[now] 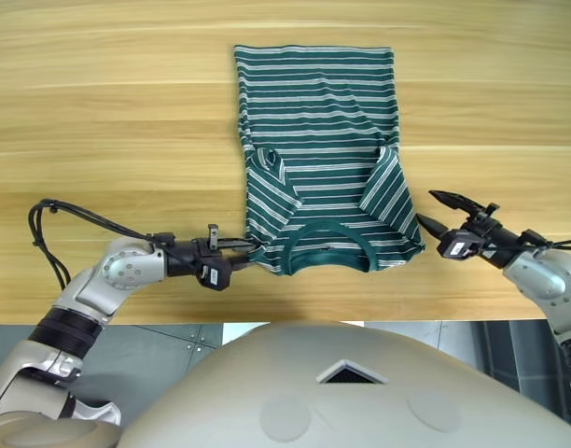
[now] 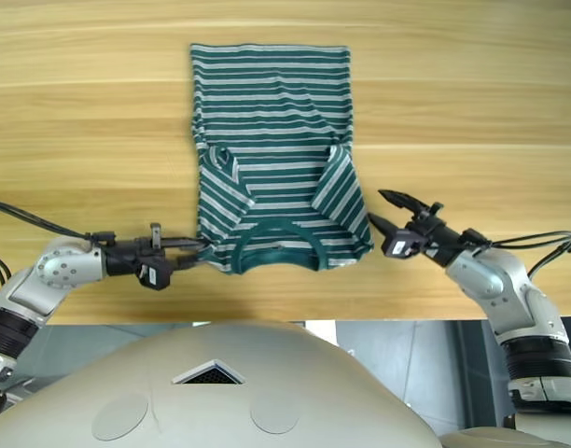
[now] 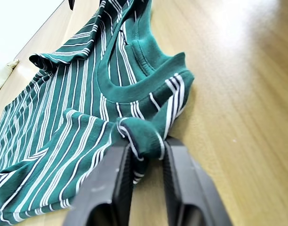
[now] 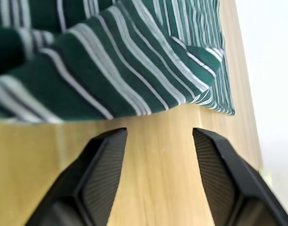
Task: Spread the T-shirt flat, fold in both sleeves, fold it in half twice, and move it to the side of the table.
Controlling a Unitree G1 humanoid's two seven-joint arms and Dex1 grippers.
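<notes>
The dark-green knit T-shirt (image 1: 318,140) with thin white stripes lies mid-table on the pale, grain-streaked wooden table (image 1: 99,140). It forms a long rectangle, both sleeves folded inward as slanted flaps and its ribbed collar at 6 o'clock. At the shirt's 7 o'clock the black two-fingered left gripper (image 3: 146,155) pinches a bunched shoulder corner. At 4 o'clock the right gripper (image 1: 427,208) holds its ridged fingers spread just beside the cloth, not touching it.

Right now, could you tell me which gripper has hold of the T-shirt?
The left gripper: it is shut on a near corner of the T-shirt, whereas the right gripper stands open beside it.
</notes>
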